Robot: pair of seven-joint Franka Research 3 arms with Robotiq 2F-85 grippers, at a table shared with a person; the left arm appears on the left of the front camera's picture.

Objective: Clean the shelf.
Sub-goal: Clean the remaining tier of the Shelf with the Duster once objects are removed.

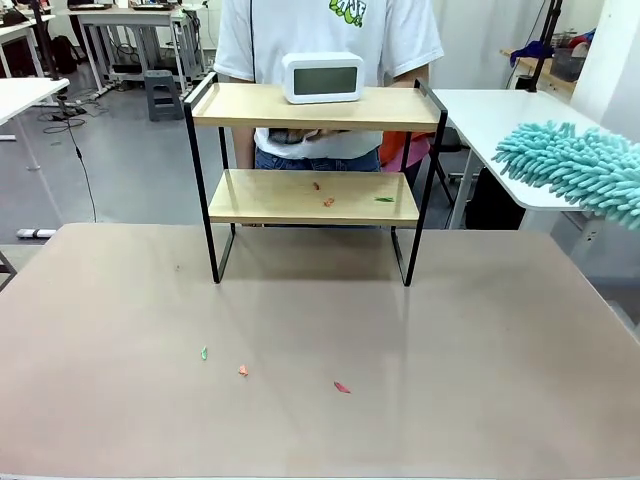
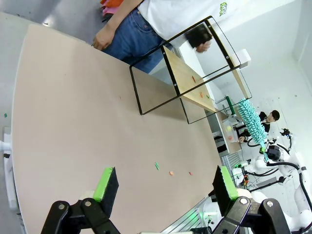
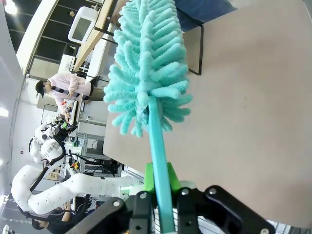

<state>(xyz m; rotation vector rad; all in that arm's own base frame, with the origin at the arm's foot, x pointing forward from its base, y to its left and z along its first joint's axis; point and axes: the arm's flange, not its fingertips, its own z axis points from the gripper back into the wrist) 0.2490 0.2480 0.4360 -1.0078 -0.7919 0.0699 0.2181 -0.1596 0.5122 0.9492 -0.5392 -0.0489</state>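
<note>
1. Left gripper (image 2: 163, 187): the green-padded fingers stand wide apart with nothing between them. It hangs above the near edge of the table (image 1: 450, 400).

2. Right gripper (image 3: 160, 192): the fingers are pressed together on the thin teal handle (image 3: 157, 146) of the duster (image 1: 575, 170), near the handle's lower end. The fluffy teal head hangs in the air at the right, clear of the table and well apart from the shelf. Judged soft and light, the head gives way on contact. The smooth, narrow handle may twist in the pads under side load.

3. Near table surface: three small scraps (image 1: 243, 371), green, orange and red, lie loose in front of the shelf.

4. Shelf (image 1: 250, 105): it stands upright at the far middle of the table, with both boards level.
   - The lower board (image 1: 290, 195) carries a few small scraps (image 1: 328, 201), right of its centre.
   - The boards look stiff and the thin black frame makes the unit appear light, so a firm sweep may slide or tip it.
   - If bracing is needed, take hold of a black upright or a raised side rail, not a board edge.

5. Clock (image 1: 322, 77): this white unit stands on the top board, near its centre. It is loose and probably breakable, so sweep around it.

6. Person (image 1: 300, 30): stands just behind the shelf, at the far side.
</note>
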